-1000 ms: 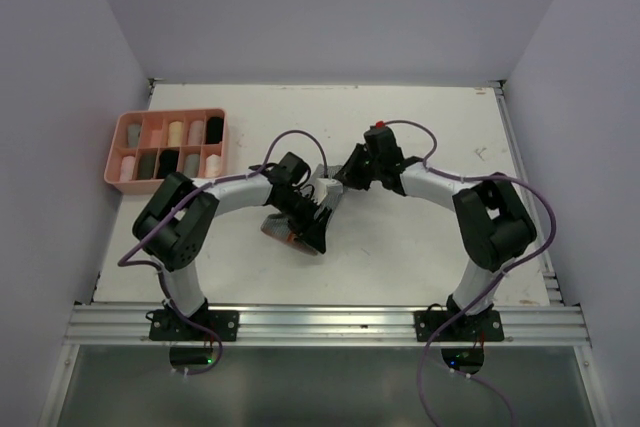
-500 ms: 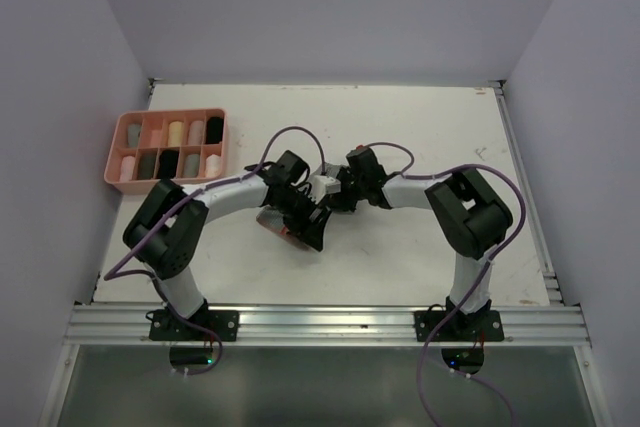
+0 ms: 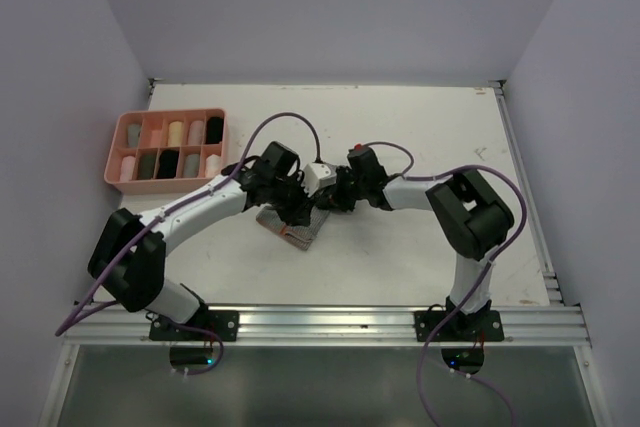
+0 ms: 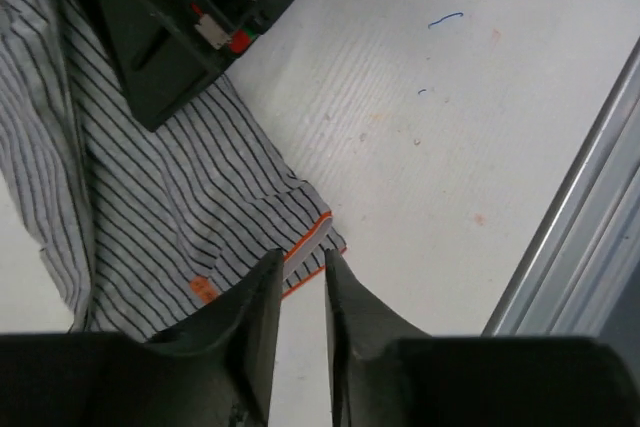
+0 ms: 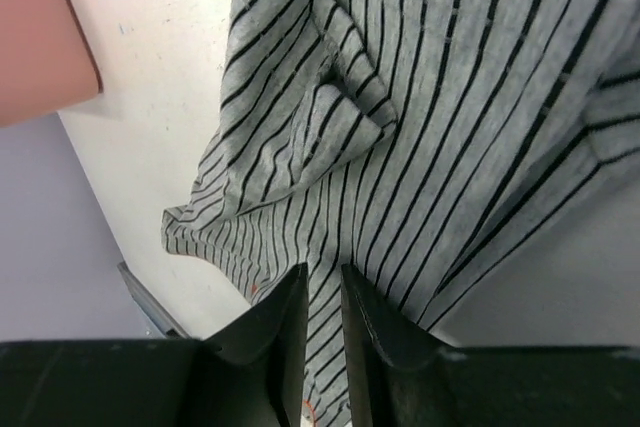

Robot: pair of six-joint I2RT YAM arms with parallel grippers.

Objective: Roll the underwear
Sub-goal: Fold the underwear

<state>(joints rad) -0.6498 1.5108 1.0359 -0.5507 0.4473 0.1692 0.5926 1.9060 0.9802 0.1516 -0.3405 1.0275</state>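
1. Lying crumpled at the middle of the table (image 3: 430, 127), the grey striped underwear (image 4: 180, 197) looks thin, limp and light, likely to bunch and slip.
2. Left gripper (image 4: 297, 259) and right gripper (image 5: 320, 272) show jaws nearly together over it; whether either pinches cloth, I cannot tell.
3. Firmest hold, I judge: the orange-trimmed hem (image 4: 318, 232).

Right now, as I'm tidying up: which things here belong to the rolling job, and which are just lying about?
Job in hand: grey striped underwear, left gripper, right gripper.
Lying about: pink tray, small rolls in its compartments.
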